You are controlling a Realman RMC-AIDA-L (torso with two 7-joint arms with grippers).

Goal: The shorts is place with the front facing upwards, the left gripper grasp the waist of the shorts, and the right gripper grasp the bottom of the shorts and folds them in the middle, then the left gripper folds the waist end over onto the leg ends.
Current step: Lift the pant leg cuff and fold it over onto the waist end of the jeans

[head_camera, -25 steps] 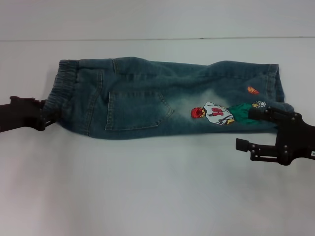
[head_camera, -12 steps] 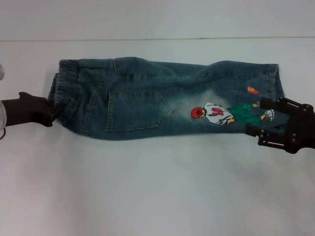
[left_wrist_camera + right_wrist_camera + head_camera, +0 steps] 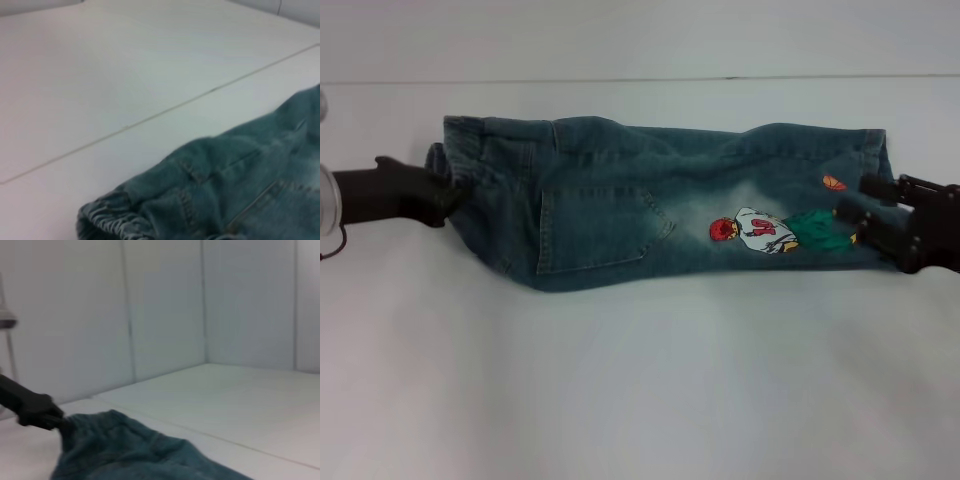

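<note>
Shorts (image 3: 650,210) lie folded lengthwise across table (image 3: 640,390) center. My left gripper (image 3: 442,192) at 9 o'clock pinches waist, lifting it. My right gripper (image 3: 865,215) at 3 o'clock is closing on leg ends (image 3: 882,165).

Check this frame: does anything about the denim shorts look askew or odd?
Yes. The blue-green washed denim shorts, folded lengthwise on the white table, show a back patch pocket on top. The elastic waistband is bunched where the black left gripper holds it. The black right gripper sits at the leg hems.
</note>
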